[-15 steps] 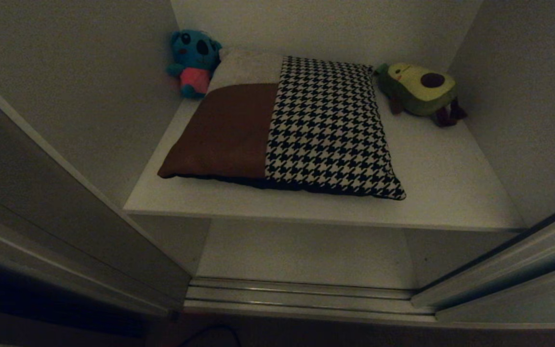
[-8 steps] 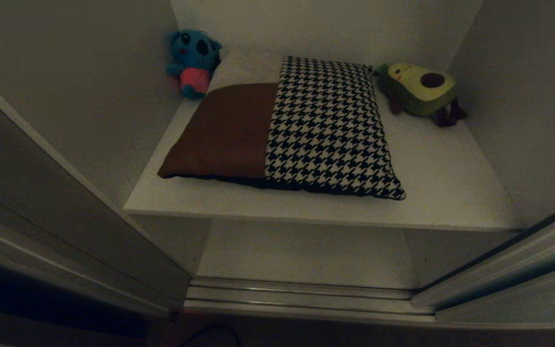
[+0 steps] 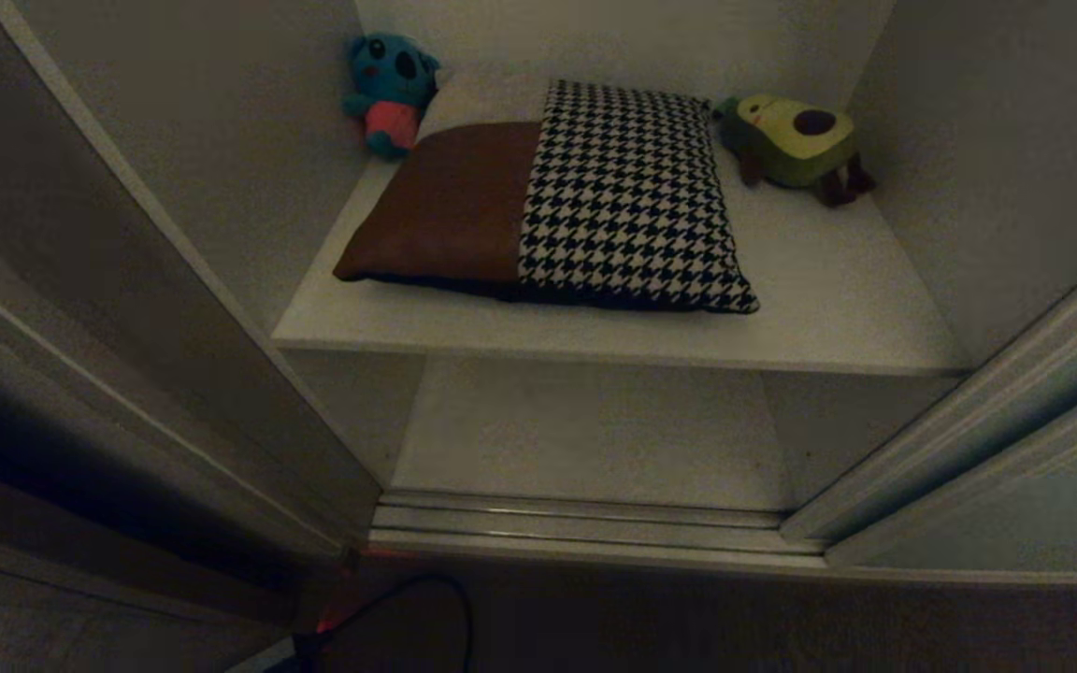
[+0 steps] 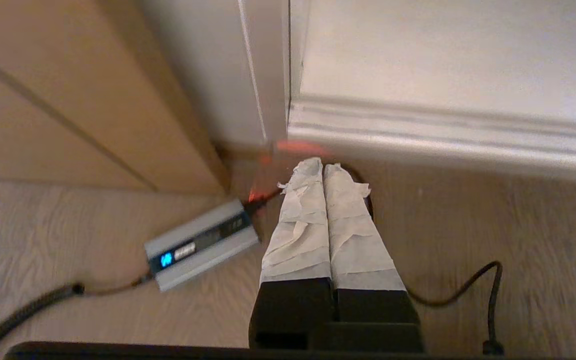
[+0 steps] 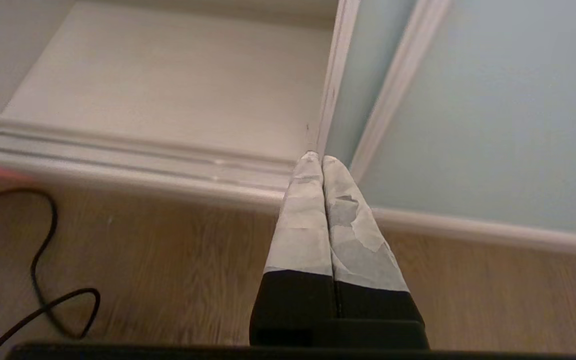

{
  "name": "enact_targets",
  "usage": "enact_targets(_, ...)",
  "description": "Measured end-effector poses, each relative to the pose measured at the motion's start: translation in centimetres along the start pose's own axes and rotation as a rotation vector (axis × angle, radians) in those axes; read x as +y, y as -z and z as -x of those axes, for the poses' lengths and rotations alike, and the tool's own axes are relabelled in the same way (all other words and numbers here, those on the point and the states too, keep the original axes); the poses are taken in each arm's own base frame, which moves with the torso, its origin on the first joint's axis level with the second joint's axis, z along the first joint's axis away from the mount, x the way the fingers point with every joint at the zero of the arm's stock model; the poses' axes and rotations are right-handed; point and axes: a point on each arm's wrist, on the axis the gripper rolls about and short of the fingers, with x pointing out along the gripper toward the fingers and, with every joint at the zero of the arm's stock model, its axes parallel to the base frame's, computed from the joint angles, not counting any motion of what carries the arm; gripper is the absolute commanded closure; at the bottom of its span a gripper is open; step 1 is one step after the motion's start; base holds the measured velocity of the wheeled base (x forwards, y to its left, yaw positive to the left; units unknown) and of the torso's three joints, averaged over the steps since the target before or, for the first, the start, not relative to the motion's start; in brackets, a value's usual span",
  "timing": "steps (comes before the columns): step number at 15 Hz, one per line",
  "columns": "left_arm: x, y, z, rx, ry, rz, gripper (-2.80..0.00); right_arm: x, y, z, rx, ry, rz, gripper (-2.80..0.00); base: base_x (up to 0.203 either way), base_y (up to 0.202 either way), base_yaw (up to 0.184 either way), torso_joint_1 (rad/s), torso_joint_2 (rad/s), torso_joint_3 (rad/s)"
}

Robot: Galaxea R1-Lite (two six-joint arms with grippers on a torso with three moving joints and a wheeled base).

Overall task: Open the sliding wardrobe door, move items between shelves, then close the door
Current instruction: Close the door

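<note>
The square houndstooth-and-brown cushion (image 3: 557, 201) lies on the pale beige upper shelf (image 3: 828, 308), at twelve o'clock; the grey-green sliding door (image 5: 493, 115) stands at four o'clock. Left gripper (image 4: 323, 165) and right gripper (image 5: 316, 157) hang pinched together, empty, over the wood-grain floor (image 5: 168, 260)

**Colours and patterns: wardrobe interior and floor in front**

- Cushion (image 3: 585, 201): black-and-white houndstooth on one half, plain brown panel on the other, cream strip at the far end.
- Koala-like plush (image 3: 391, 89): teal body, dark ear patch, pink middle.
- Avocado plush (image 3: 793, 140): green skin, yellow-green face, dark brown pit, brown legs.
- Upper shelf (image 3: 828, 308): pale beige-grey, lighter front edge.
- Sliding wardrobe door (image 5: 493, 115): matte pale grey-green, pale frame.
- Floor rails (image 3: 585, 528): silver.
- Floor (image 5: 168, 260): wood grain.
- Power brick (image 4: 200, 244): silver-grey, blue light.
- Cable (image 5: 43, 280): black.
- Left claw (image 4: 323, 167), right claw (image 5: 320, 160): whitish tape wrapping over black bases.
</note>
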Motion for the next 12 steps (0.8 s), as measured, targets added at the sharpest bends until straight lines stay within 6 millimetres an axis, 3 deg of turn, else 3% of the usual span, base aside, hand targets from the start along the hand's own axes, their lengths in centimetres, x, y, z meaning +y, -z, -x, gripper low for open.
enact_targets(12,0.00,0.00,0.00,0.001,0.000,0.000,0.00,0.00,0.00,0.00,0.000,0.000,0.000,0.00,-0.006,0.000,0.000,0.000,0.00,0.001)
